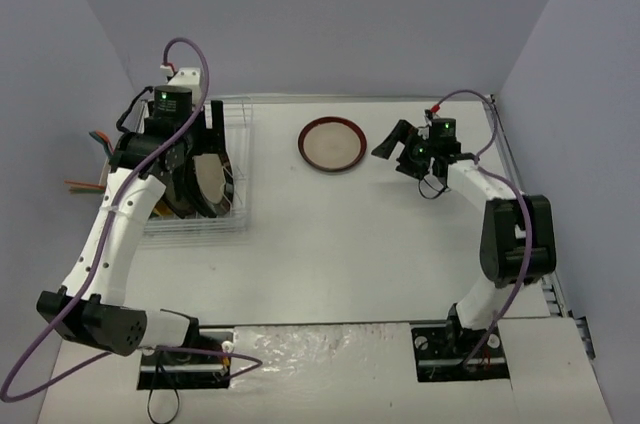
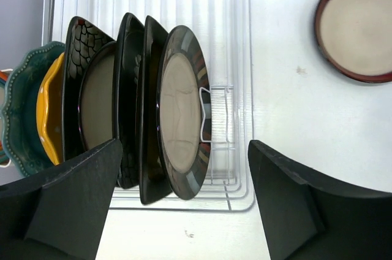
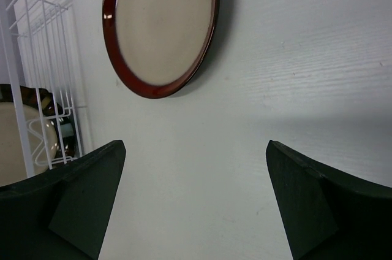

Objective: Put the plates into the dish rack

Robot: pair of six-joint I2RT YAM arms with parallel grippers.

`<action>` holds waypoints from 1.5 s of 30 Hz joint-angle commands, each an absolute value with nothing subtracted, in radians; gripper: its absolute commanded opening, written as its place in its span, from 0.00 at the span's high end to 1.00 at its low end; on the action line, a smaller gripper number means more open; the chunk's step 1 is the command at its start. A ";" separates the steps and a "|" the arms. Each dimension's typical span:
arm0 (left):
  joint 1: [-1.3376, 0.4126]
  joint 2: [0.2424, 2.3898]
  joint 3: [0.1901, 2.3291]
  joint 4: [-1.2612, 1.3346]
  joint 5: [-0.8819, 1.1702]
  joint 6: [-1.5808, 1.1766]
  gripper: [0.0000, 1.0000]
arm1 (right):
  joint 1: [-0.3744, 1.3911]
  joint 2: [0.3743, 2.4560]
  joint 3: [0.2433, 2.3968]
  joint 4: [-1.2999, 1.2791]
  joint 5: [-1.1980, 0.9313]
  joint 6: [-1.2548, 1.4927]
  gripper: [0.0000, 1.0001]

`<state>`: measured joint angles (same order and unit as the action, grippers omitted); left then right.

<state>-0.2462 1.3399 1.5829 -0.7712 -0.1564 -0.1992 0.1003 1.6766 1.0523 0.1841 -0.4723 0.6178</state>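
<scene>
The white wire dish rack (image 1: 238,216) stands at the table's left, and several plates stand on edge in it. In the left wrist view they run teal scalloped (image 2: 18,113), orange-yellow (image 2: 49,110), black patterned (image 2: 82,45), two more black ones, then a dark-rimmed plate with a pale centre (image 2: 180,113). My left gripper (image 2: 184,145) hangs open just above this last plate, touching nothing. A red-rimmed plate (image 1: 331,144) lies flat on the table to the right of the rack. My right gripper (image 1: 398,152) hovers open beside its right edge, with the plate (image 3: 160,27) ahead of the fingertips.
Lilac walls close in the table at the back and on both sides. A purple cable (image 1: 190,49) loops above the left wrist, and another (image 1: 465,96) arcs over the right one. Coloured cables or rods (image 1: 85,184) stick out left of the rack.
</scene>
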 commanded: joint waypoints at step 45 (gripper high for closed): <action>-0.313 1.023 1.166 -0.598 0.310 -0.624 0.07 | 0.150 1.893 1.129 0.224 -0.248 0.732 1.00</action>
